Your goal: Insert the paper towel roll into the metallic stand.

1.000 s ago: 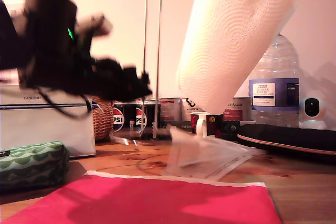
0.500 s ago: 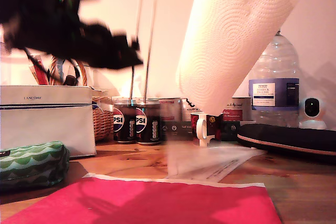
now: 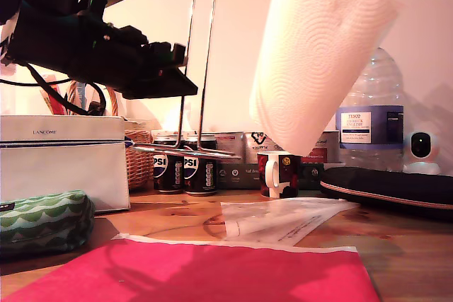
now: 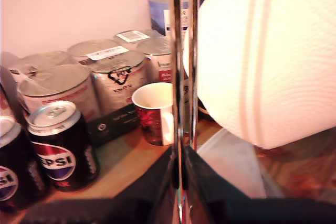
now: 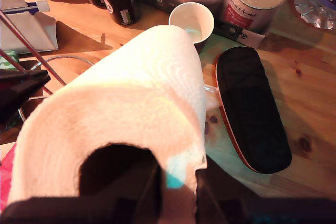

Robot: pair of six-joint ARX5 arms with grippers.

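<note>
The metallic stand (image 3: 204, 68) hangs clear of the table and leans a little; its ring base floats level with the tops of the cans. My first gripper (image 3: 185, 68), on the black arm at the exterior view's left, is shut on the stand's two chrome rods (image 4: 181, 77), clamped between the fingers (image 4: 152, 195). The paper towel roll (image 3: 318, 54) hangs tilted in the air at the exterior view's upper right, beside the stand and apart from it. My second gripper (image 5: 176, 187) is shut on the wall of the roll (image 5: 131, 114) at its top, with one finger inside the core.
Pepsi cans (image 3: 184, 172), tins and a red mug (image 3: 278, 173) line the back. A water bottle (image 3: 371, 114) and a black case (image 3: 389, 187) sit at the exterior view's right. A white box (image 3: 64, 160) and wicker basket (image 3: 139, 160) sit at its left; a red mat (image 3: 198, 270) lies in front.
My first gripper has lifted the stand off the table and raised it, and the stand now leans. The roll has shifted slightly toward the exterior view's right.
</note>
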